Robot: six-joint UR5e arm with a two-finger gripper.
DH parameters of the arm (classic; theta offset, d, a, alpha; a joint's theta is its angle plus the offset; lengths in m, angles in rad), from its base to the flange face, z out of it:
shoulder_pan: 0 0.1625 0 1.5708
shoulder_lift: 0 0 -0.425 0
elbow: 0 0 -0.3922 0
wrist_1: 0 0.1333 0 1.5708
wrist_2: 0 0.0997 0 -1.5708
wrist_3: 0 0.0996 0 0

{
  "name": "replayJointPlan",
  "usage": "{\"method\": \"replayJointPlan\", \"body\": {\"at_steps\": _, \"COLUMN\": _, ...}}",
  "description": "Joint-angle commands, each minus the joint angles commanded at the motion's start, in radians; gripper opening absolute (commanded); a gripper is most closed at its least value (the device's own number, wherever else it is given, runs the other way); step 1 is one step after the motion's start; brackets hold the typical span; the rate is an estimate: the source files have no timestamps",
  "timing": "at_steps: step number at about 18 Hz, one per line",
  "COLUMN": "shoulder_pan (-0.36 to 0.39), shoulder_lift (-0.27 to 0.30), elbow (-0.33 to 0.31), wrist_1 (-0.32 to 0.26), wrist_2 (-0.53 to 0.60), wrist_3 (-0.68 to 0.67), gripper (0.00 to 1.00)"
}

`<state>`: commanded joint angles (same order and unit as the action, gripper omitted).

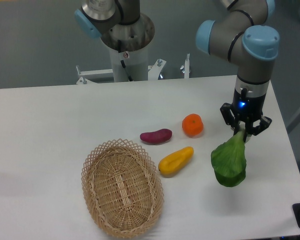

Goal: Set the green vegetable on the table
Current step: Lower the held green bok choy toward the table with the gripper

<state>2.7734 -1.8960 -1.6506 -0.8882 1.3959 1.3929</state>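
Observation:
The green vegetable [229, 161] is a toy bok choy with a broad dark green leaf hanging down and its pale stem at the top. My gripper [245, 133] is shut on the stem end and holds the vegetable over the right part of the white table [50, 120]. The leaf's lower end looks close to the table top; I cannot tell whether it touches.
A woven wicker basket [122, 187] sits at the front centre-left. A yellow vegetable [175, 161], a purple vegetable [156, 136] and an orange fruit [193, 125] lie left of the gripper. The table's right edge is near the arm.

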Motion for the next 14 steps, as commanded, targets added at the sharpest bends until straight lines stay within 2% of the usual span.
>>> {"method": "replayJointPlan", "body": {"at_steps": 4, "shoulder_pan": 0.011, "shoulder_lift": -0.002, "elbow": 0.006, "wrist_1": 0.002, "wrist_2": -0.001, "wrist_3": 0.003, "gripper": 0.29}}
{"method": "replayJointPlan", "body": {"at_steps": 9, "shoulder_pan": 0.044, "shoulder_lift": -0.008, "elbow": 0.0, "wrist_1": 0.003, "wrist_2": 0.002, "wrist_3": 0.083, "gripper": 0.29}}
{"method": "replayJointPlan", "body": {"at_steps": 14, "shoulder_pan": 0.054, "shoulder_lift": -0.055, "elbow": -0.017, "wrist_1": 0.032, "wrist_2": 0.005, "wrist_3": 0.159, "gripper": 0.29}}
